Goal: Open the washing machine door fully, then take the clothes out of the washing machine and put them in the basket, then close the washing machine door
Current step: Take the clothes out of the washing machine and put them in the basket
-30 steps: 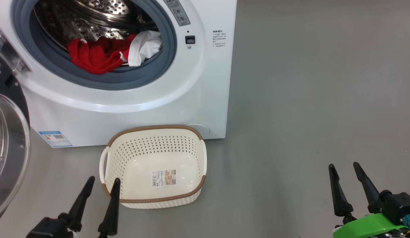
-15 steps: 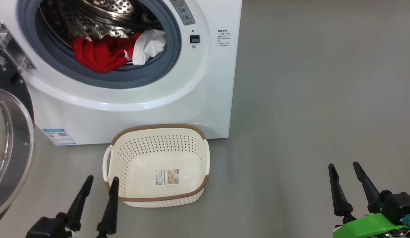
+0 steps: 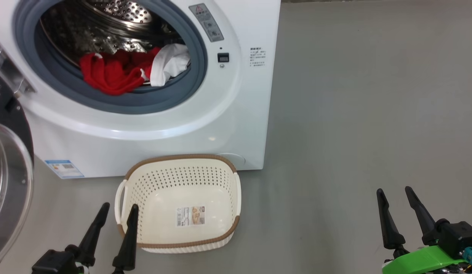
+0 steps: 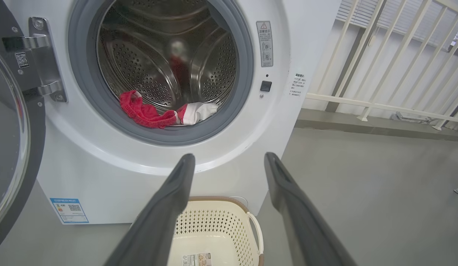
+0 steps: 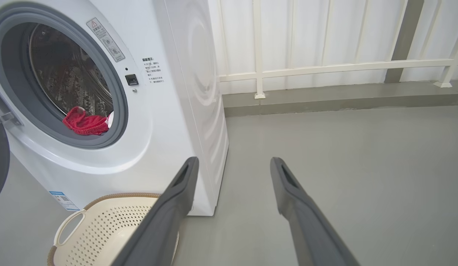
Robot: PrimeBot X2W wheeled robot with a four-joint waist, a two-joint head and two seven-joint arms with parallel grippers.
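With the door [image 3: 7, 182] swung wide and the basket [image 3: 178, 156] parked below the washer [image 3: 236, 114] mouth, you can drop the clothes [image 3: 117, 70] lying at its lip straight in; left gripper [image 3: 119, 207] and right gripper [image 3: 394, 190] hover, fingers spread, empty.

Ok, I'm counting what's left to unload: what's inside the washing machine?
A red garment and a smaller white cloth lie touching at the lower front of the steel drum. Anything beneath or behind them is covered.
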